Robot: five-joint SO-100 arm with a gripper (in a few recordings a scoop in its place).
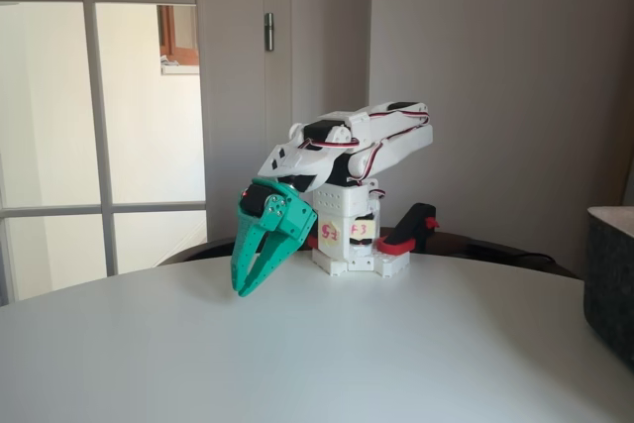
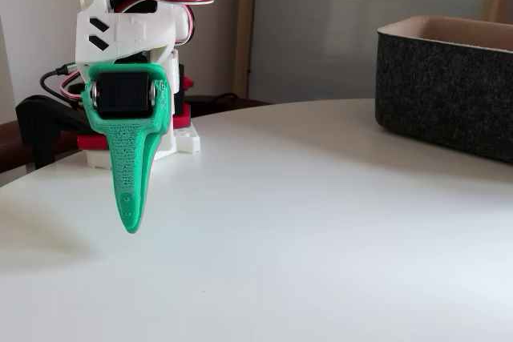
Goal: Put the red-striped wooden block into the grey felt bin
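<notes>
Green claw (image 2: 132, 218) hangs above the table (image 2: 321, 238), well apart from the grey felt bin (image 2: 449, 86).

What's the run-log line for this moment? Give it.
tool: shut, empty, pointing down over table | bin: right in both fixed views, apart from tool

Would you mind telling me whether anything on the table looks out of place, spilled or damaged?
Nothing stands out. The grey felt bin stands upright at the table's edge, its sides undamaged. The green gripper hangs with its tips close together just above the bare white tabletop, holding nothing. No spill or damage shows.
</notes>
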